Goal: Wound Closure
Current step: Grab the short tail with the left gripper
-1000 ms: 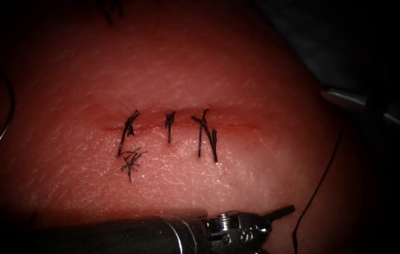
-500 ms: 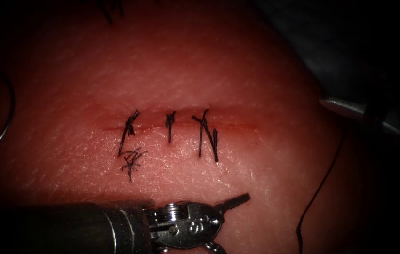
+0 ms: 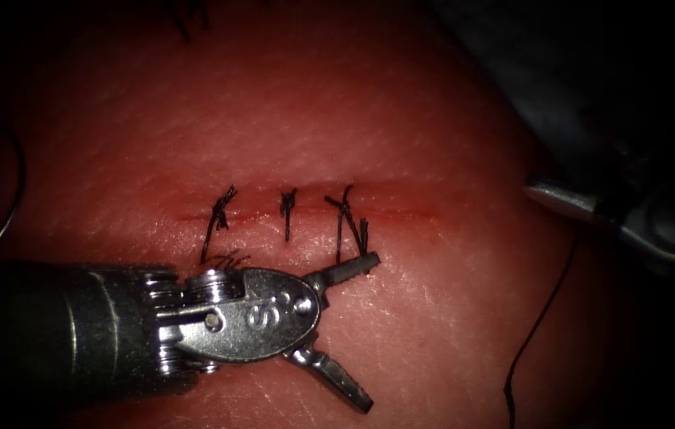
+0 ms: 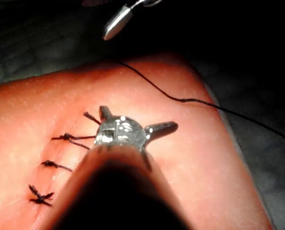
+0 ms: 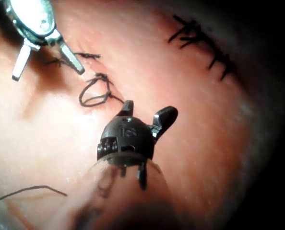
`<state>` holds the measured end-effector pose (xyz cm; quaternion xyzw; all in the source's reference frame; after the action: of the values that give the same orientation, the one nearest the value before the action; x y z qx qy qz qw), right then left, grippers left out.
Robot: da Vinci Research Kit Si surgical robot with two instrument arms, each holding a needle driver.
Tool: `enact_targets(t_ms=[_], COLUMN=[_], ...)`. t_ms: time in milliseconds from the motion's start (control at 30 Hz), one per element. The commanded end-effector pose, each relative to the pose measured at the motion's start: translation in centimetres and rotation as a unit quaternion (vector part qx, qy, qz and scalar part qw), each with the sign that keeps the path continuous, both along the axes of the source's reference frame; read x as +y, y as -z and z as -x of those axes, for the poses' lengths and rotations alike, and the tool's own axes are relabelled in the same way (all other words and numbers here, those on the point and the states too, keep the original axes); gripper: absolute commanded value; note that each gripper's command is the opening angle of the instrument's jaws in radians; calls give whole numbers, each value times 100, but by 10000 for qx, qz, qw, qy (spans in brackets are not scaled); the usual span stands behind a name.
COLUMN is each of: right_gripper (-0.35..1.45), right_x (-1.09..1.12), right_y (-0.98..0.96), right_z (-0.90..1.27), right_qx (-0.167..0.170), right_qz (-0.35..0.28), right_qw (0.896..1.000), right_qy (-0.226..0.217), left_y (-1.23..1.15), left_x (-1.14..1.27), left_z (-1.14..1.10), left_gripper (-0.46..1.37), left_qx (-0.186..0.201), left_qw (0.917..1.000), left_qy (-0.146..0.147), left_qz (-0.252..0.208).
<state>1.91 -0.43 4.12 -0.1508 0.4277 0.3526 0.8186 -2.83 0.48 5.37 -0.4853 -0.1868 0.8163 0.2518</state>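
Black stitches (image 3: 286, 214) cross cut (image 3: 401, 213) | left tool (image 3: 357, 330) fingers spread, empty

Your tissue (image 3: 401, 103): pink-red pork belly, horizontal cut (image 3: 401, 213) closed by three black stitches (image 3: 287, 213) with frayed cut ends. Loose black thread (image 3: 540, 318) trails over the tissue's right edge, well right of the cut. Thin curved needle (image 3: 12, 199) lies at the far left edge, apart from the cut; can't tell whether it enters the tissue.
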Motion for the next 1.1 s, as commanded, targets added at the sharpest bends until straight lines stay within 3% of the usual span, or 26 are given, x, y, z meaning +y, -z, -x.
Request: enact_targets(t_ms=[33,67,133,267,433,600,733,933,1100], right_gripper=[62,47,48,65,80,107,116,114,84], right_x=[0,-1,-1,-2,-10,-14,-16,-23,-33], right_y=[-1,-9,-15,-38,-67,-81,-84,-82,-86], right_z=[0,1,2,5,7,12,12,10,8], right_qx=[24,84,116,359,560,972,1374,1783,1966], right_qz=[-37,-111,-177,-351,-579,-733,-856,-934,-1122], right_qw=[10000,9999,9998,9987,9961,9897,9806,9693,9585], right_qy=[22,61,54,30,364,754,1102,1412,1735], left_y=[0,1,1,0,-4,-10,-16,-25,-30], left_x=[0,0,0,0,6,12,17,22,26], left_z=[-1,-6,-10,-18,-19,-17,-14,-13,-12], left_gripper=[82,81,83,87,91,90,97,97,91], left_qx=[-13,4,15,48,-24,-201,-193,-187,-185], left_qw=[10000,10000,10000,10000,9998,9993,9985,9975,9969], left_qy=[-4,14,24,58,187,301,418,514,562], left_qz=[-15,-21,-22,-23,-33,-114,-293,-441,-518])
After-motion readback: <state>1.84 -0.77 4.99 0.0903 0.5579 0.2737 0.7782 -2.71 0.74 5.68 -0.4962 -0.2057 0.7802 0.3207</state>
